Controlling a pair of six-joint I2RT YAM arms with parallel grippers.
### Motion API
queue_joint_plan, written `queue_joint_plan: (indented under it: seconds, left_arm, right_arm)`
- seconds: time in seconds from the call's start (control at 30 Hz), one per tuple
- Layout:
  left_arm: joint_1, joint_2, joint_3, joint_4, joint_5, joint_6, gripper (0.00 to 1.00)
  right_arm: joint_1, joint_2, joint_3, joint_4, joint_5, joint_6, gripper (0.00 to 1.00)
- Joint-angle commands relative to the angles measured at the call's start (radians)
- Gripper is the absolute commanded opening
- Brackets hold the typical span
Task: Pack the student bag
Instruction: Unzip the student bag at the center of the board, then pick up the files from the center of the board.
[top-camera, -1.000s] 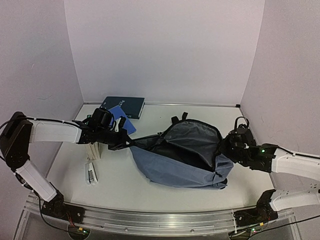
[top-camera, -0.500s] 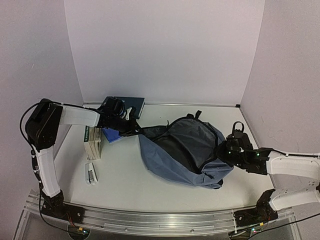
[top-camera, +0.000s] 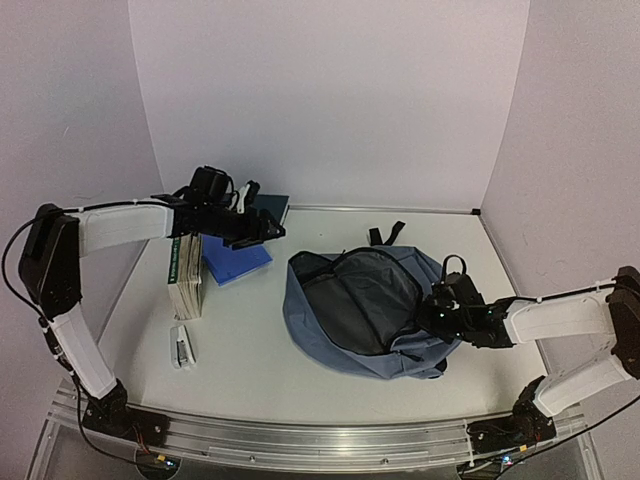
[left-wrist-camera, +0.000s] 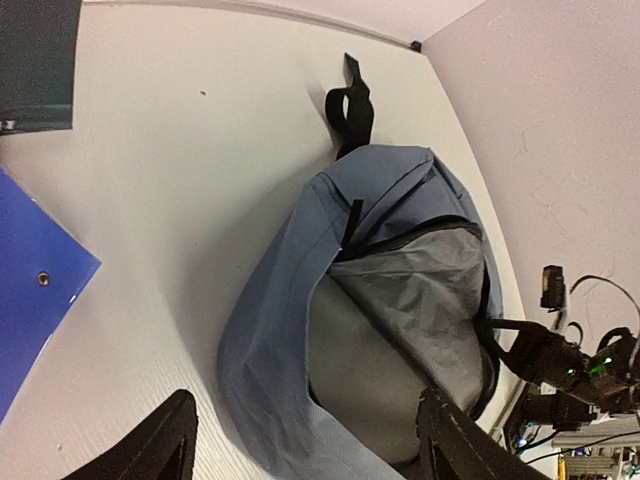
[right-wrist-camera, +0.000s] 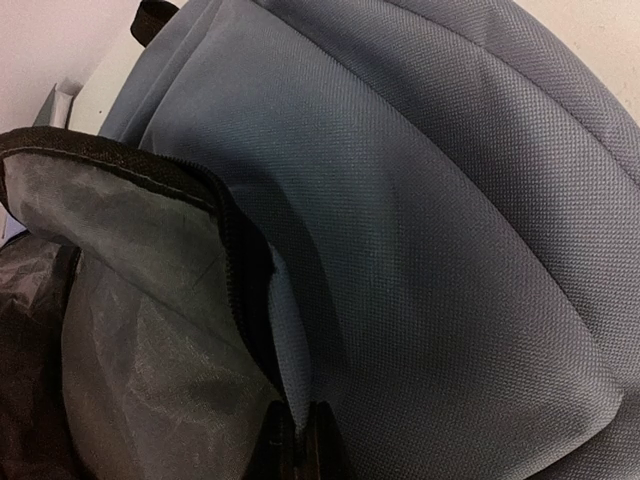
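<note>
From above, the student bag (top-camera: 340, 345) lies on the worktop (top-camera: 250, 375) right of centre, its main zip undone and its mouth gaping towards the left, with black straps (top-camera: 385, 235) trailing off its far side. The left arm (top-camera: 120, 222) reaches along the left side and holds its jaws spread wide in the air over a blue folder (top-camera: 238, 262) and a dark teal book (top-camera: 272, 207), apart from the bag and with nothing in them. A stack of books (top-camera: 186, 280) stands on edge just left of the folder, and a small white stapler-like thing (top-camera: 181, 347) lies nearer the bases. The right arm (top-camera: 555, 318) comes in low from the right, its jaws at the bag's right rim. The left wrist camera looks down past two dark fingers (left-wrist-camera: 160, 448) set far apart; below them lie the bag (left-wrist-camera: 290, 300) and its grey lining (left-wrist-camera: 420, 300), with the blue folder (left-wrist-camera: 30, 290) and the teal book (left-wrist-camera: 35, 60) at the left edge. In the right wrist view blue-grey fabric (right-wrist-camera: 430, 220) fills the frame, and the jaws are pinched together on the bag's black zip edge (right-wrist-camera: 245, 290).
</note>
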Motion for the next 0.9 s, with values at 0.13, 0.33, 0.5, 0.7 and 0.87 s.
queue_joint_plan:
  seconds: [0.13,0.33,0.5,0.7,0.87]
  left_arm:
    - [0.021,-0.162,0.026,-0.219,-0.126,0.032,0.84]
    - [0.026,-0.118,0.127,-0.286,-0.163,0.091,0.85]
    - [0.026,-0.043,0.239,-0.334,-0.246,0.154,0.86]
    - [0.024,0.061,0.356,-0.37,-0.297,0.212,0.86]
    - [0.02,0.188,0.455,-0.435,-0.412,0.232,0.86]
  right_arm:
    - [-0.003,-0.022,0.038,0.016,0.005,-0.094,0.28]
    - [-0.004,-0.157,0.04,0.011,-0.071,-0.234,0.69]
    - [-0.004,-0.203,0.111,-0.084,-0.063,-0.32,0.89]
    - [-0.005,-0.156,0.213,-0.188,-0.018,-0.379,0.96]
    - [-0.004,-0.127,0.252,-0.21,-0.015,-0.396,0.98]
